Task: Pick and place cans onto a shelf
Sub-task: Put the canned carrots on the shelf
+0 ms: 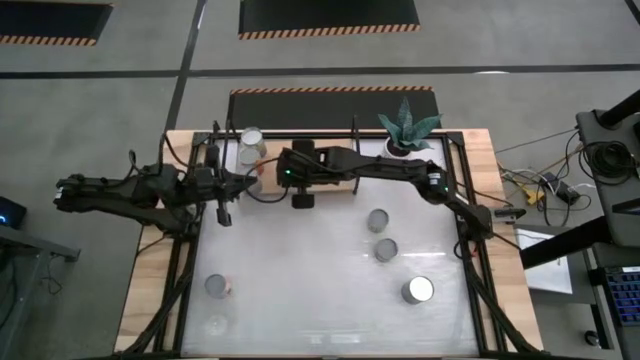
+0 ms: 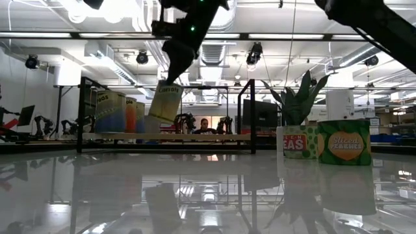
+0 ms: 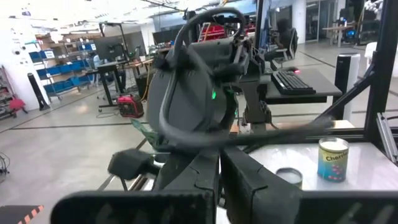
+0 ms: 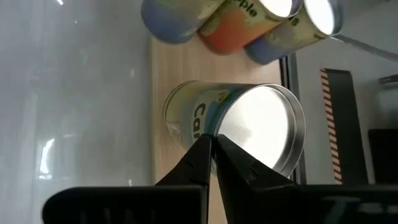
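overhead, right gripper (image 4: 213, 144) pinches a tilted can (image 4: 239, 134) beside shelved cans (image 4: 249, 25).

White table (image 1: 320, 290) mid-frame, five cans (image 1: 379, 220) loose on it, two lower left, three right of centre, wooden shelf (image 1: 262, 185) along top edge with cans at upper left, plant pot (image 1: 400, 146) upper right

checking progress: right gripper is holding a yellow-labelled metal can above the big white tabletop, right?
Not quite. The right gripper is holding the yellow-labelled metal can, but above the light wooden shelf board, not the white tabletop; the right wrist view shows it.
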Robot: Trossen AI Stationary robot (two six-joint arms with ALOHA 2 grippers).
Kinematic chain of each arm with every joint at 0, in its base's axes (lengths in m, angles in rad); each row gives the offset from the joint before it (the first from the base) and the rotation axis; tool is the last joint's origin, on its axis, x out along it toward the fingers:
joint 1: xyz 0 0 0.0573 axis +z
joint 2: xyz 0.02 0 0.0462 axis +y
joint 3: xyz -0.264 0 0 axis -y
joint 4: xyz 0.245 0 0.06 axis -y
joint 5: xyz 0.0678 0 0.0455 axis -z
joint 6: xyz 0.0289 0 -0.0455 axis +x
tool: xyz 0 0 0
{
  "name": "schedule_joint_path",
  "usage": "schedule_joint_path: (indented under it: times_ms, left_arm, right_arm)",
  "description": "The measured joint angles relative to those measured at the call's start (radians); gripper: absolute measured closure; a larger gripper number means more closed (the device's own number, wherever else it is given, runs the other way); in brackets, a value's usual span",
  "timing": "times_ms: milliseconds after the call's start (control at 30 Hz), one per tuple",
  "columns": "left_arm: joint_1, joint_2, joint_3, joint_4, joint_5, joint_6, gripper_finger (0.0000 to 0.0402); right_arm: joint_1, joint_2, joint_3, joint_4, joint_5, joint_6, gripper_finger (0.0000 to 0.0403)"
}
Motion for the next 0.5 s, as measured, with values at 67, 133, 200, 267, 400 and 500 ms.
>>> schedule_joint_path:
  times_ms: [67,133,200,267,400,500]
  left_arm:
    - [0.0,0.0,0.0,-0.002,0.0,0.0,0.0402]
    - [0.0,0.0,0.0,-0.001,0.0,0.0,0.0402]
    - [0.0,0.0,0.0,-0.001,0.0,0.0,0.0402]
    - [0.0,0.0,0.0,0.0,0.0,0.0,0.0402]
    - [0.0,0.0,0.0,0.0,0.0,0.0,0.0402]
    - [0.0,0.0,0.0,0.001,0.0,0.0,0.0402]
  right_arm:
    - [-0.003,0.012,0.001,-0.001,-0.001,-0.003,0.0394]
    - [-0.004,0.018,0.001,0.0,-0.001,-0.005,0.0394]
    - [-0.004,0.018,0.001,0.002,-0.001,-0.008,0.0394]
    - [-0.003,0.018,0.001,0.004,-0.002,-0.016,0.0394]
    - [-0.003,0.019,0.001,0.004,-0.002,-0.016,0.0394]
    - [-0.005,0.019,0.001,0.004,-0.002,-0.017,0.0394]
